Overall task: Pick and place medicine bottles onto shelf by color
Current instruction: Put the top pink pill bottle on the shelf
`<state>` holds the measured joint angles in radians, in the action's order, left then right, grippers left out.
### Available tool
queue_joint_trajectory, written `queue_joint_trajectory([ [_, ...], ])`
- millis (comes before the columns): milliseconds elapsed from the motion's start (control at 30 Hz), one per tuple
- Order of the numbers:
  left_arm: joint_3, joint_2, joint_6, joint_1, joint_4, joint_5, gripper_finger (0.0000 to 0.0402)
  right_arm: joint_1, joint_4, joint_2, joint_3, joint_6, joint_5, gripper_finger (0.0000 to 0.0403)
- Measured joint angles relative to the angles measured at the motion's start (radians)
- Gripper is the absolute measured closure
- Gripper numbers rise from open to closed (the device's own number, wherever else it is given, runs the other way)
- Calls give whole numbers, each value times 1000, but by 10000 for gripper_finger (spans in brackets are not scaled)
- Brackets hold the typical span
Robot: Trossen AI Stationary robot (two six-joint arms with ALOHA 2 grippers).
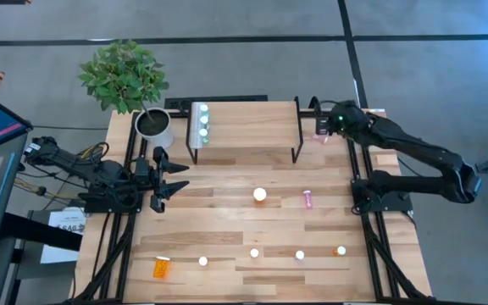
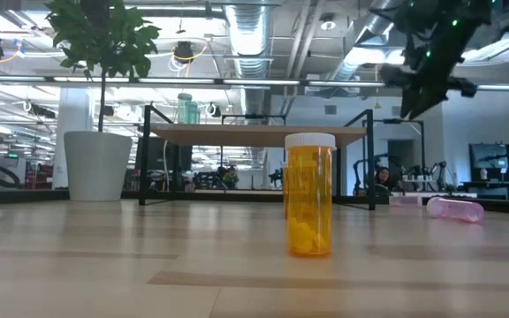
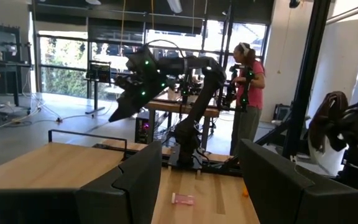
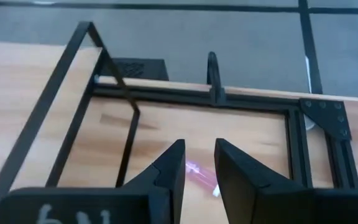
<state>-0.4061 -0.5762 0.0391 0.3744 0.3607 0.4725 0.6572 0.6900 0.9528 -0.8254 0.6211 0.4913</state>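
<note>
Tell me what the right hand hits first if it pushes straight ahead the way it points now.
Most likely the pink bottle lying on the table just beyond the right hand, beside the shelf's end. Depth is unclear, so the hand may pass above it and meet the tabletop.

High cam looks straight down on the whole table. Low cam sits at tabletop level, close behind an orange bottle, facing the shelf. Both wrist cams look out past their own fingers; the left one also catches the right arm.

Orange bottle with white cap, pink bottle, light-wood shelf.
</note>
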Motion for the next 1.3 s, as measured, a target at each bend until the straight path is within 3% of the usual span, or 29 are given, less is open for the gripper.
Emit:
queue_joint_trajectory([
  [300,0,0,15,0,-3,-23,201,-8,163,68,40,42,-24,294],
  [600,0,0,17,0,-3,-23,201,125,-172,101,318,-111,-285,294],
  [800,0,0,13,0,-3,-18,201,177,-280,100,373,-257,-309,289],
  [933,0,0,12,0,-3,-14,201,174,-292,100,373,-317,-311,262],
  [1167,0,-8,9,0,0,-13,201,169,-330,100,373,-466,-311,178],
  [1300,0,-42,-5,-1,34,-12,201,161,-332,101,372,-546,-311,156],
])
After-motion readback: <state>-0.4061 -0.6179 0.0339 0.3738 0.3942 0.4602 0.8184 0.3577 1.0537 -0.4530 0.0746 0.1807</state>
